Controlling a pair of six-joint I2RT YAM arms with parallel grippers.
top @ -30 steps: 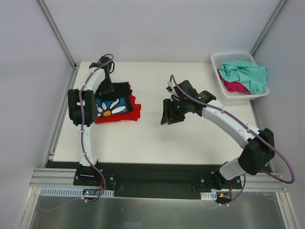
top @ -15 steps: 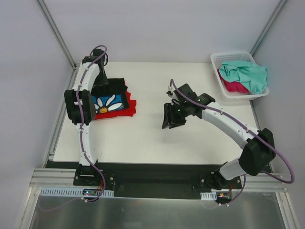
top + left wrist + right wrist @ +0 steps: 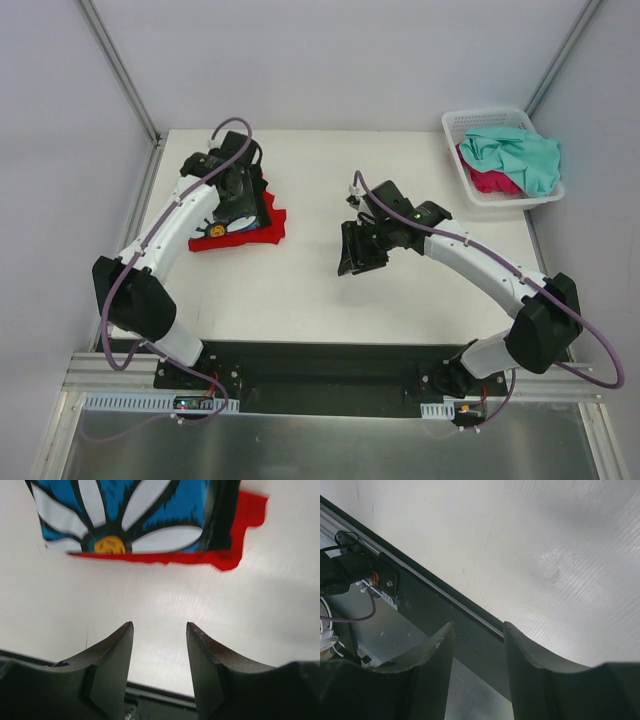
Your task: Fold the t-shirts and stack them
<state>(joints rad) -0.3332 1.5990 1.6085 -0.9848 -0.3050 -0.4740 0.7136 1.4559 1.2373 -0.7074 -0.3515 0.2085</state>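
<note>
The left gripper (image 3: 159, 625) stands with its fingers spread and nothing between them, only bare table (image 3: 160, 600) below. In the top view the left gripper (image 3: 240, 195) hangs over the folded stack, whereas a second ago it was at the stack's far edge with the arm's elbow upright beside it. That elbow now sits low and out toward the table's left edge, and the forearm runs diagonally up to the cloth. Just ahead of the fingers lies the black t-shirt (image 3: 125, 510), daisy print up, on top of the red t-shirt (image 3: 240, 535), whose hem shows along the near and right sides. The pile sits a little further left and looks about as wide as before.

The right gripper (image 3: 477, 625) is likewise spread and empty; in the top view the right gripper (image 3: 358, 250) has barely moved, hovering over the middle of the table. Its wrist view shows the table's near edge and the dark rail beyond.

The teal t-shirt (image 3: 520, 155) and the magenta t-shirt (image 3: 490, 182) rest in the white basket (image 3: 497, 197) at the far right corner, as before. Open table surface lies between the stack and the right gripper, and between that gripper and the basket; only a thin strip separates the stack from the left edge
</note>
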